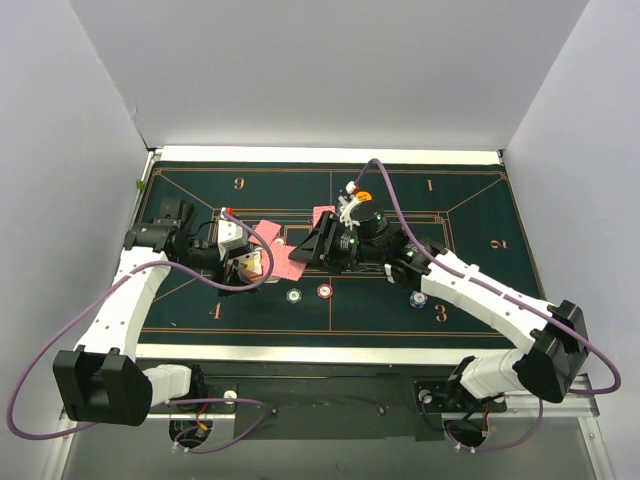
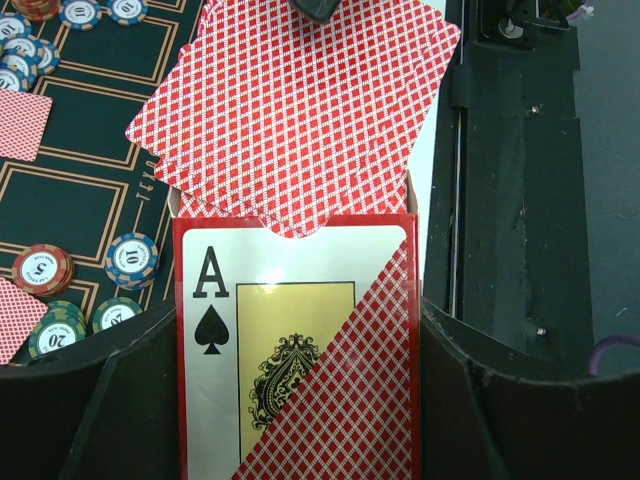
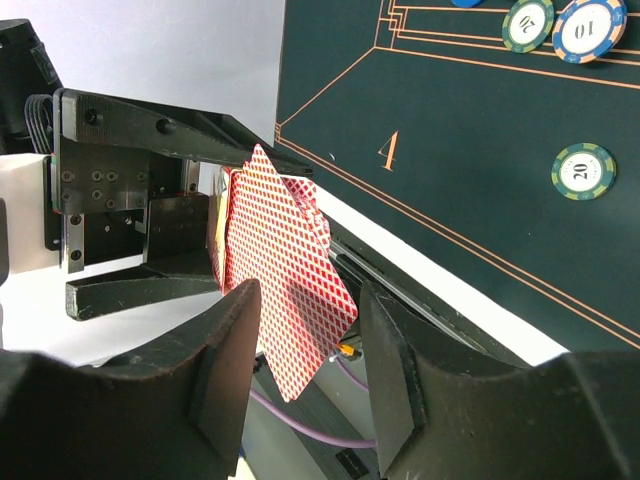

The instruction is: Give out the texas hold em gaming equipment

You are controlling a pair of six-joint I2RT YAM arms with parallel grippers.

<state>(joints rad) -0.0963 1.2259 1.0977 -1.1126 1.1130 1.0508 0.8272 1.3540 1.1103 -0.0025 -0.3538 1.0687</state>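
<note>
Now my left hand [image 2: 298, 405] grips the card box [image 2: 290, 300]. Cards [image 2: 300, 110] jut from it between the parted fingers of my right hand [image 3: 308, 300].

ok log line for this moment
left gripper: shut on red-bordered ace-of-spades card box | right gripper: open, straddling red-backed playing cards fanned from it

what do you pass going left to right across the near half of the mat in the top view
left gripper shut on the card box → green chip → red-orange chip → bluish chip, partly under the right arm
</note>
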